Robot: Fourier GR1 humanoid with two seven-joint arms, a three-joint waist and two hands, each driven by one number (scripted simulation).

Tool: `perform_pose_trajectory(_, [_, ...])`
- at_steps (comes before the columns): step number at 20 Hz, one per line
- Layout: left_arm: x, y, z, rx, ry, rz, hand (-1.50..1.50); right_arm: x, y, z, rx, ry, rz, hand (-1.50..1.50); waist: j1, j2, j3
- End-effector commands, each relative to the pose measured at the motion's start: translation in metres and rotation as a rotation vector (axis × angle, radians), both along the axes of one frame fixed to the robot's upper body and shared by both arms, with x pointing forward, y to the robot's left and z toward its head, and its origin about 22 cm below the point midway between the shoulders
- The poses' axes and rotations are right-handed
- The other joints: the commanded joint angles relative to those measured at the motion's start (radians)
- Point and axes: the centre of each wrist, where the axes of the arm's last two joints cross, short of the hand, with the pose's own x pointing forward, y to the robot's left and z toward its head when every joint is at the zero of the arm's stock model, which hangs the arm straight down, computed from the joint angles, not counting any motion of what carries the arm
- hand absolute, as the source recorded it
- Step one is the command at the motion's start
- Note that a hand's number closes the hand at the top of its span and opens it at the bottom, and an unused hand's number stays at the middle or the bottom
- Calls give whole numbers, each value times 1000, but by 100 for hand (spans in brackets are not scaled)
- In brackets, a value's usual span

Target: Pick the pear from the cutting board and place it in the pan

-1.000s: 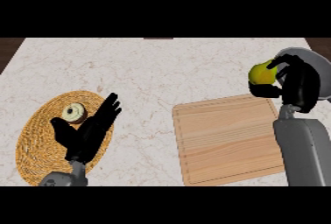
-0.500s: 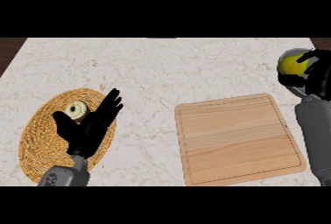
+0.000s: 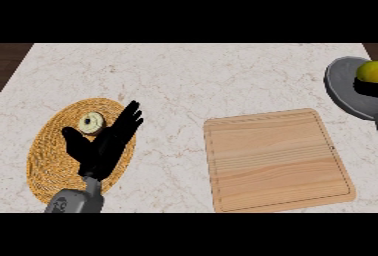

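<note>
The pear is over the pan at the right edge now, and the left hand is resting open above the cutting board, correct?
Not quite. The head view shows the left hand resting open above the woven mat, not the cutting board. The pear is over the pan at the right edge.

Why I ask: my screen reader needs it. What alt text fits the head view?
A yellow pear sits over a grey pan at the counter's right edge, beside a wooden cutting board; the open left hand rests above a woven mat.
</note>
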Motion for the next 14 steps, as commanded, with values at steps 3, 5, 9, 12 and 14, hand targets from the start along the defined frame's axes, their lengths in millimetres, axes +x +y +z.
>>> perform_pose_trajectory(3, [-5, -3, -4, -4, -6, -24, 0, -14, -35, -1, -14, -7, -38, 150, 19, 9, 2])
perform_pose_trajectory(5, [3, -19, 5, 3, -14, -30, 0, -23, -42, -13, 104, 144, -111, 150, 21, 14, 1])
perform_pose_trajectory(9, [2, -12, 4, 17, -31, -38, 0, -38, -56, -23, 149, 303, -59, -150, 35, 20, 4])
perform_pose_trajectory(12, [-1, -9, 2, 13, -22, -42, 0, -28, -46, -20, 195, 254, -30, -150, 40, 16, 5])
perform_pose_trajectory(14, [6, 2, 8, -1, -18, -19, 0, -24, -48, -9, 239, 182, 14, -150, 36, 18, 6])
